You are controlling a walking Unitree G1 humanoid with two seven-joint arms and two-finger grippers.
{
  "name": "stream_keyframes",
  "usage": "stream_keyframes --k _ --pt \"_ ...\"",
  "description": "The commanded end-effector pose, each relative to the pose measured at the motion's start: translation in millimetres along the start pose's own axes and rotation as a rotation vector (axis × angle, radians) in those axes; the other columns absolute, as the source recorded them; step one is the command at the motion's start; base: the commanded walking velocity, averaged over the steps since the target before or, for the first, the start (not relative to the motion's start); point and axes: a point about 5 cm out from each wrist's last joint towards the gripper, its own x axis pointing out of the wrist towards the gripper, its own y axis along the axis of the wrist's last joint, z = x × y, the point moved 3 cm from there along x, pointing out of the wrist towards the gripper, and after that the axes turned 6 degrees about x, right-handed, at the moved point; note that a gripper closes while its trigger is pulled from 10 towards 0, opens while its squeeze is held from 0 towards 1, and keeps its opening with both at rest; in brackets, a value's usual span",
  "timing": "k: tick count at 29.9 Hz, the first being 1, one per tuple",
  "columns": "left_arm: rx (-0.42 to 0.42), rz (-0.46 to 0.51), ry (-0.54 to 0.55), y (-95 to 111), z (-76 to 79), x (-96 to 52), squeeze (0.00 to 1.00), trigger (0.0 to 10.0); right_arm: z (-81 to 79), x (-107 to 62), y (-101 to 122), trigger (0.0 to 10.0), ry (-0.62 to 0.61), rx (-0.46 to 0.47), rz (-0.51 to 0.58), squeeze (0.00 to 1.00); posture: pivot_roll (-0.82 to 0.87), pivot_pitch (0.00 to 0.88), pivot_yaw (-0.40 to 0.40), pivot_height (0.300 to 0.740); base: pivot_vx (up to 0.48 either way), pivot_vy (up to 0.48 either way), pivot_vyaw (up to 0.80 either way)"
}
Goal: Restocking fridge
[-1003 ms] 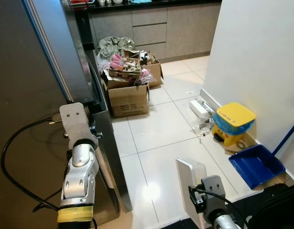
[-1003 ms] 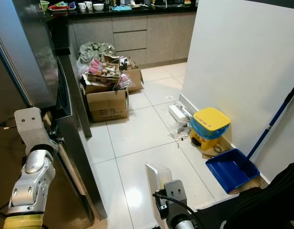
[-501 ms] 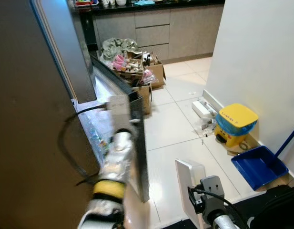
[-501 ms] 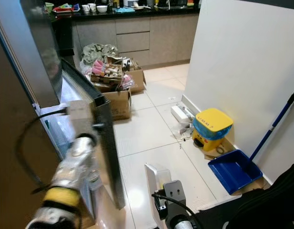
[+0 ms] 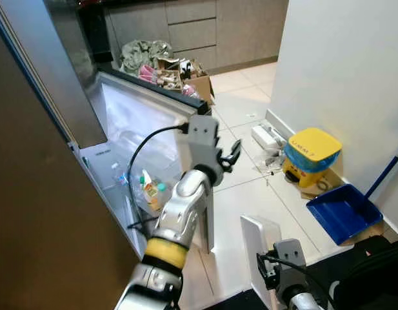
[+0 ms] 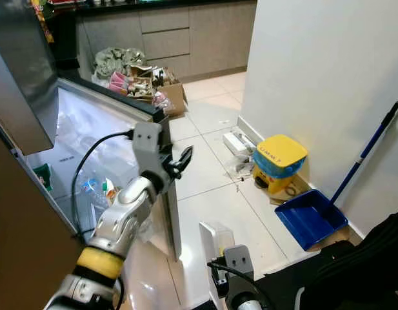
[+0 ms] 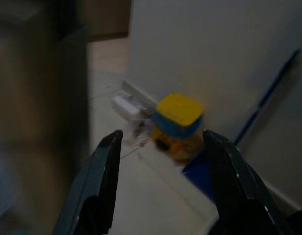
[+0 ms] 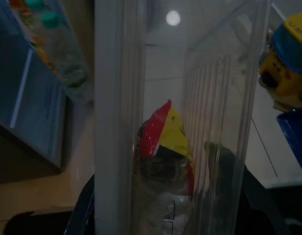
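The fridge door [image 5: 153, 123] is wide open so food can go in. The left gripper [image 5: 226, 157] sits just past the door's edge, fingers spread wide and holding nothing. The right gripper [image 8: 160, 205] holds a clear bin [image 8: 190, 107] with a snack bag [image 8: 165, 147] between its fingers, ready to stock.

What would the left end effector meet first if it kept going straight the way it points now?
Probably the yellow-lidded blue bin by the white wall. The left end effector, fingers open, points past the dark fridge door edge across bare tiled floor toward it. Depth is unclear in the blur.
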Motion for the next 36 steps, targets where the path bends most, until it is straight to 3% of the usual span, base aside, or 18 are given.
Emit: stream_keyframes --k 1,2,4,5,7,8,12,16,21,25,28,32,36 --pt "0.068 -0.06 0.067 -16.6 -21.3 -13.1 0.0 10.0 -4.2 4.0 12.2 10.0 0.02 -0.004 0.042 0.0 -0.08 0.113 0.048 0.736 0.0 0.0 0.0" --pt "0.068 -0.06 0.067 -16.6 -21.3 -13.1 0.0 10.0 -4.2 4.0 12.2 10.0 0.02 -0.004 0.042 0.0 -0.08 0.113 0.048 0.736 0.0 0.0 0.0" --pt "0.143 -0.131 0.119 -37.3 -42.3 -34.5 0.0 10.0 -1.5 10.9 37.4 10.0 0.034 -0.036 0.118 0.0 -0.07 0.115 0.047 0.736 0.0 0.0 0.0" --pt "0.143 -0.131 0.119 -37.3 -42.3 -34.5 0.0 10.0 -1.5 10.9 37.4 10.0 0.034 -0.036 0.118 0.0 -0.07 0.115 0.047 0.736 0.0 0.0 0.0" --pt "0.199 -0.191 0.161 -53.0 -57.9 -53.4 0.0 10.0 1.1 15.6 60.3 10.0 0.047 -0.052 0.183 0.0 -0.08 0.118 0.051 0.736 0.0 0.0 0.0" --pt "0.242 -0.25 0.199 -66.4 -71.8 -72.8 0.0 10.0 1.7 19.2 82.1 10.0 0.089 -0.061 0.234 0.0 -0.08 0.118 0.052 0.736 0.0 0.0 0.0" --pt "0.269 -0.33 0.249 -81.8 -90.8 -101.6 0.0 10.0 -4.9 22.4 109.2 10.0 0.207 -0.067 0.277 0.0 -0.08 0.124 0.055 0.736 0.0 0.0 0.0" --pt "0.297 -0.386 0.304 -90.1 -106.9 -140.2 0.0 10.0 -13.9 29.8 139.1 10.0 0.405 -0.101 0.28 0.0 -0.06 0.127 0.055 0.736 0.0 0.0 0.0" --pt "0.27 -0.385 0.3 -91.1 -104.8 -150.3 0.0 10.0 -12.7 34.0 152.2 10.0 0.433 -0.11 0.294 0.0 -0.06 0.127 0.055 0.736 0.0 0.0 0.0" --pt "0.236 -0.403 0.29 -99.0 -95.6 -158.4 0.0 10.0 -14.2 35.0 159.6 10.0 0.404 -0.054 0.329 0.0 -0.04 0.124 0.045 0.736 0.0 0.0 0.0" --pt "0.21 -0.428 0.306 -107.5 -89.0 -163.8 0.0 10.0 -25.5 29.3 154.2 10.0 0.419 -0.001 0.319 0.0 -0.04 0.123 0.047 0.736 0.0 0.0 0.0" --pt "0.19 -0.474 0.333 -120.8 -81.8 -169.3 0.0 10.0 -58.5 11.9 145.3 10.0 0.538 0.093 0.3 0.0 -0.06 0.119 0.047 0.736 0.0 0.0 0.0" --pt "0.183 -0.49 0.352 -125.0 -82.9 -170.5 0.0 10.0 -70.7 7.2 141.6 10.0 0.577 0.114 0.29 0.0 -0.06 0.116 0.044 0.736 0.0 0.0 0.0"
